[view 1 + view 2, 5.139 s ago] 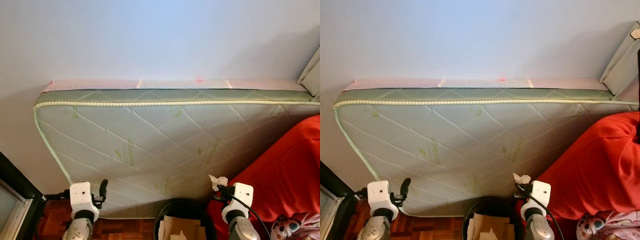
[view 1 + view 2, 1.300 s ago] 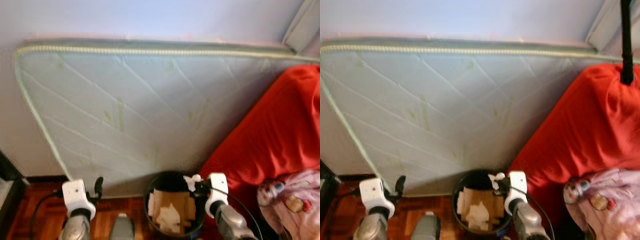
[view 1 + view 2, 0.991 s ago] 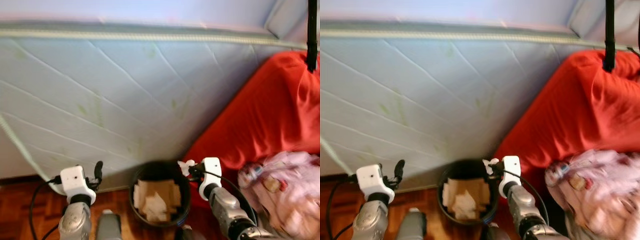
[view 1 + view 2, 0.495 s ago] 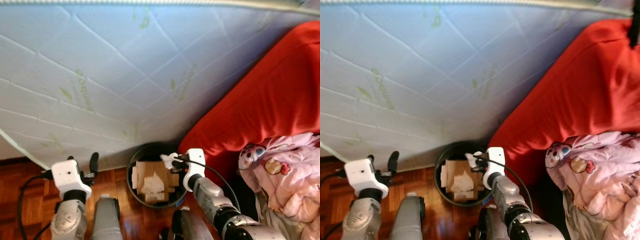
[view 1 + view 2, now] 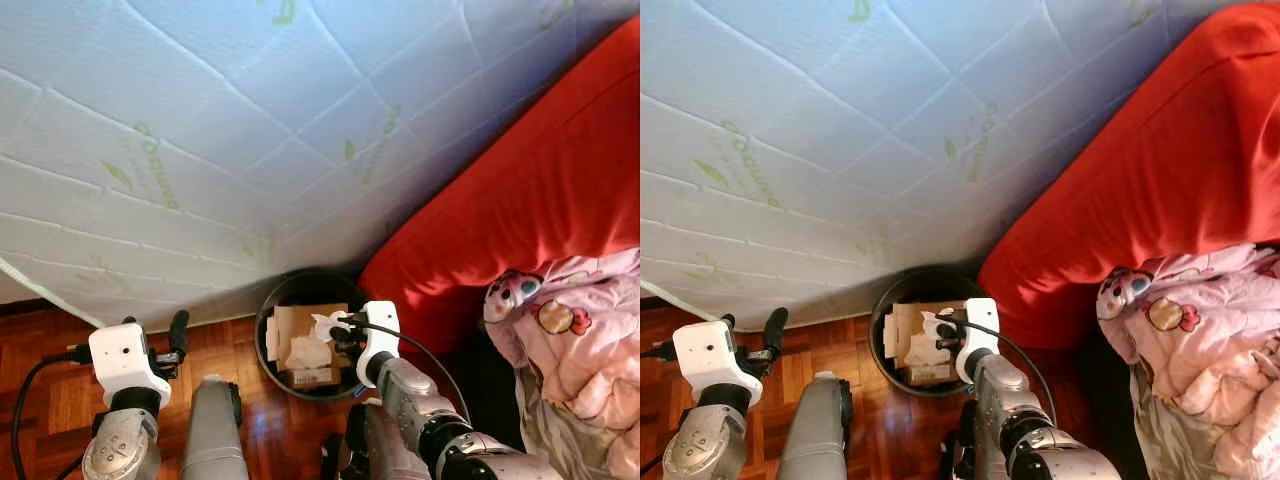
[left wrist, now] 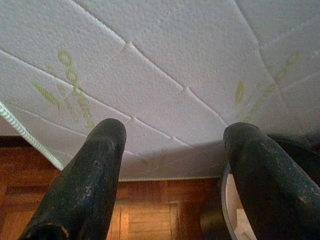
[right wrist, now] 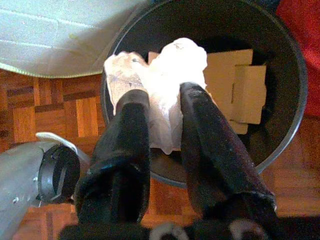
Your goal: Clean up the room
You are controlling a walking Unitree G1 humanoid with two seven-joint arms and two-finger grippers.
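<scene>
Item: right gripper (image 7: 162,130), fingers drawn in close on a crumpled white tissue (image 7: 165,75), the wad pinched between the two black fingers and bulging out beyond their tips. Position: the gripper stood over the near edge of the round black waste bin (image 5: 268,345), with the tissue directly beneath and ahead of the fingertips and the bin's open mouth lying under it. Contents of bin: flattened brown cardboard pieces (image 7: 235,87) and some pale paper, sitting below the tissue and farther along the fingers' line. Item: left gripper (image 6: 172,170), fingers spread wide with nothing between them, held out to the far side of the bin from the right gripper and facing the quilted white mattress (image 5: 200,130) that leaned up behind the bin. Surroundings: red bedding (image 5: 540,190) just beside the right arm's outer side, a pink printed blanket (image 5: 580,330) farther out that way, parquet floor (image 5: 50,380) under both arms. Step judged in hand: dropping the tissue into the bin. Handling note: the wad looked light and clingy, so a full spread of the fingers would serve best, done while the tips were well inside the rim's outline rather than at its edge; a small reach forward first seemed prudent, lest the paper drift onto the floor.
</scene>
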